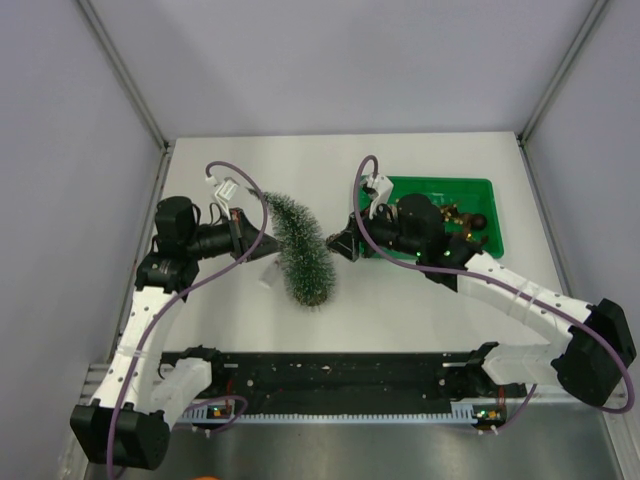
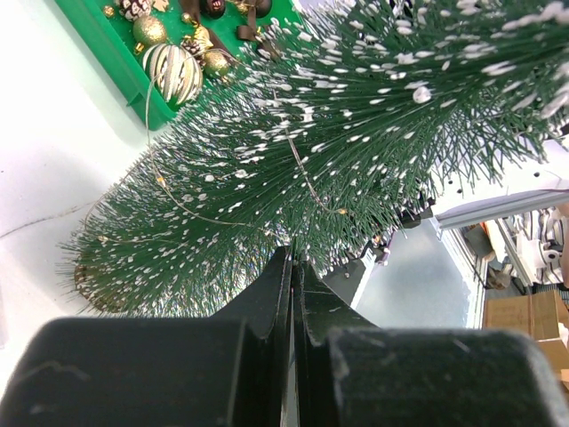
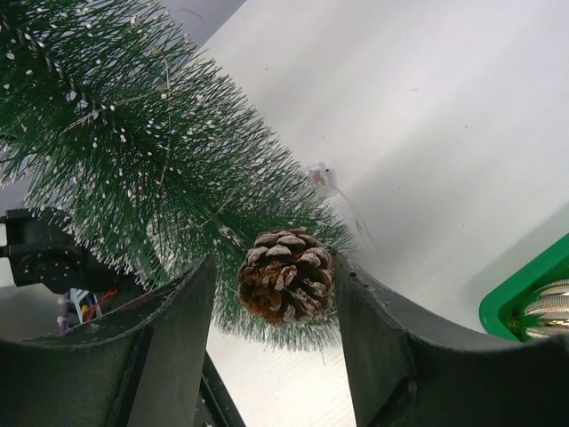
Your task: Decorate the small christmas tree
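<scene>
1. While the small christmas tree (image 1: 300, 250) sits mid-counter (image 1: 400, 310), the left end effector (image 1: 248, 237) has its fingers pressed together at the bristles.
2. Right end effector (image 1: 343, 243): fingers apart, pine cone (image 3: 284, 286) between them.

tree (image 1: 300, 250): dark green bristles flecked with white, a thin gold wire (image 2: 178, 203) across them. cone (image 3: 284, 276): brown, scales tipped white. tray (image 1: 440, 181): bright green, holding shiny gold balls (image 2: 147, 31) and one striped ball (image 2: 173, 71), white and gold. table (image 1: 400, 300) white; cables (image 1: 262, 212) purple.
</scene>
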Controlling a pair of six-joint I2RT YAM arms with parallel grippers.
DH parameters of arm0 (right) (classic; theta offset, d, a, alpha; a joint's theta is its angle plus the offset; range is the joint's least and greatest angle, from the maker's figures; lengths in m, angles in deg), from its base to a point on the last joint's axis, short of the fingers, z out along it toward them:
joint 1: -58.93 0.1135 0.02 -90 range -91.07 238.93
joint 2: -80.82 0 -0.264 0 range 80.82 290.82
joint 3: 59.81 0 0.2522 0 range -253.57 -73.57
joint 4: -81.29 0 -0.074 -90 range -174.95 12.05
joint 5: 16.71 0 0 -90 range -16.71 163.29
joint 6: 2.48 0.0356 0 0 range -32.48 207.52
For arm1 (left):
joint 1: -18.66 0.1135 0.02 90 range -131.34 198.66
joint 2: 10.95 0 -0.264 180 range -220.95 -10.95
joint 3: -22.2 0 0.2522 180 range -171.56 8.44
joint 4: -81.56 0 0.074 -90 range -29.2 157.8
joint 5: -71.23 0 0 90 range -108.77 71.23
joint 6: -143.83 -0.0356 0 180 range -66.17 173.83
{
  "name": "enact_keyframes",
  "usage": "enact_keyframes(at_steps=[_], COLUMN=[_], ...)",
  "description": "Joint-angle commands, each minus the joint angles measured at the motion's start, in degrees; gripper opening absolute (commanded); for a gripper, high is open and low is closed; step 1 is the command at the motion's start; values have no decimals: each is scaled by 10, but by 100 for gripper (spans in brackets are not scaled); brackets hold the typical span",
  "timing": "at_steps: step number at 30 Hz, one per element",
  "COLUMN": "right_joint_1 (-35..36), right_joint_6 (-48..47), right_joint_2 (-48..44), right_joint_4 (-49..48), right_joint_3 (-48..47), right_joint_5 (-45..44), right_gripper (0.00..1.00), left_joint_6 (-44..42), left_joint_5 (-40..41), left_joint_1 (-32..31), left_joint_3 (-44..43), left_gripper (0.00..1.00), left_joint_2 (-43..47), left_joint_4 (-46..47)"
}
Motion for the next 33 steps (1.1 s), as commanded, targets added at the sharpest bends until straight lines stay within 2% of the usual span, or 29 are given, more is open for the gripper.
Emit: enact_keyframes(at_steps=[1, 4, 9, 20, 25, 33], right_joint_1=[-3, -3, -3, -6, -46, -131], right_joint_6=[3, 1, -5, -20, -11, -1], right_joint_2=[-16, -17, -28, -42, -27, 86], right_joint_4=[-21, -17, -3, 30, 87, 220], right_joint_3=[-1, -3, -8, -21, -47, -118], right_joint_5=[6, 2, -17, -60, -132, -356], right_gripper=[56, 57, 64, 65, 65, 66], left_joint_6=[2, 2, 1, 2, 0, -1], left_joint_5=[-12, -12, -11, -11, -10, -7], left_joint_1=[-2, -2, -2, -2, -2, -1], left_joint_3=[1, 1, 3, 5, 5, 4], left_gripper=[0, 0, 0, 0, 0, 0], left_joint_2=[14, 14, 15, 19, 20, 21], left_joint_4=[22, 22, 22, 24, 23, 21])
